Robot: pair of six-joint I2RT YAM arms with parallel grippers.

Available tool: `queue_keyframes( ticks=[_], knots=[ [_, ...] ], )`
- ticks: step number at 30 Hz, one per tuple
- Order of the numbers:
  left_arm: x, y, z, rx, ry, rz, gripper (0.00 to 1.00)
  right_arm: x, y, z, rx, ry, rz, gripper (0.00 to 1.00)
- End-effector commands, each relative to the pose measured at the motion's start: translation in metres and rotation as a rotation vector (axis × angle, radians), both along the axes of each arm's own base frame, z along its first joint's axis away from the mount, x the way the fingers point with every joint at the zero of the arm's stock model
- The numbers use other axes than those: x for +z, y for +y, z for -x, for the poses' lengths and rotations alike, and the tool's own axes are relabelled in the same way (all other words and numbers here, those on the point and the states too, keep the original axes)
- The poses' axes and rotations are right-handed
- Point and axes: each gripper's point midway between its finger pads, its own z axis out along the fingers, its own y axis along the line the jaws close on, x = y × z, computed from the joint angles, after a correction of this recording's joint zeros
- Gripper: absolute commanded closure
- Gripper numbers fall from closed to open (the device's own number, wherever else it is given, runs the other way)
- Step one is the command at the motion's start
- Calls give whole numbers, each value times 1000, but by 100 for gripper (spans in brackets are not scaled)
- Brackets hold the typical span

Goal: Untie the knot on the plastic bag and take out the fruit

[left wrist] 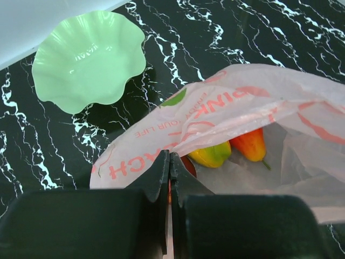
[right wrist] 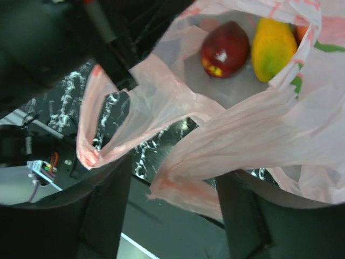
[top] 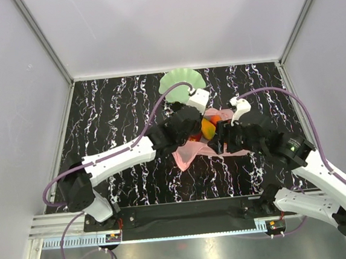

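Note:
The pink plastic bag [left wrist: 242,102] lies open on the black marbled table, also in the top view [top: 190,155]. My left gripper [left wrist: 170,159] is shut on the bag's back-left edge and holds it up. Inside show a yellow-green mango-like fruit [left wrist: 213,155], an orange peach-like one [left wrist: 250,144] and a red one partly hidden behind my fingers. In the right wrist view a dark red apple [right wrist: 225,48] and the yellow mango [right wrist: 272,48] lie in the bag. My right gripper [right wrist: 172,199] is open, with a loose bag handle [right wrist: 188,183] hanging between its fingers.
A green scalloped dish [left wrist: 89,59] stands empty at the back of the table, just beyond the bag, and shows in the top view [top: 181,80]. White walls close the table on three sides. Both arms meet over the bag in the middle.

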Motion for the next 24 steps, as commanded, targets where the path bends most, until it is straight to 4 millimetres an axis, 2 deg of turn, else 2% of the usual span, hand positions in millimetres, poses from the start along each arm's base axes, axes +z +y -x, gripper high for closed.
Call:
queue_keyframes(
  ticks=[1,4,5,6,7,8,9,12,15,16,17,18,20,21,23,24],
  knots=[
    [34,-4,-16,43,-2,160,100,63,18,1,104,-173,-160,33],
    [36,-3,-24,48,15,184,100,88,22,4,133,-251,-230,36],
    [34,-4,-25,46,21,187,100,88,16,3,116,-251,-212,33],
    [36,-4,-25,44,23,191,100,99,8,2,83,-270,-208,26],
    [36,-5,-25,41,25,190,100,97,-8,-12,-29,-274,-154,15],
    [36,-3,-24,40,25,185,100,80,-25,-12,-88,-225,-65,11],
    [35,-2,-23,40,26,184,100,85,-42,-17,-178,-229,-28,9],
    [36,1,-24,43,24,195,100,59,-55,-10,-219,-137,51,5],
    [31,-3,-22,27,44,202,100,50,-66,0,-259,-124,8,4],
    [29,-6,-21,10,53,204,100,60,-69,8,-244,-156,-53,4],
    [27,-8,-21,9,60,208,100,76,-61,10,-206,-205,-133,8],
    [25,-9,-21,7,66,206,100,79,-45,22,-74,-218,-175,11],
    [18,-13,-22,4,80,202,100,108,-29,37,59,-297,-285,17],
    [18,-14,-24,4,83,205,100,115,-21,48,143,-310,-304,21],
    [13,-18,-26,2,97,203,100,125,-10,51,211,-315,-311,30],
    [10,-18,-28,7,103,197,100,126,-4,54,258,-311,-303,40]
  ],
)
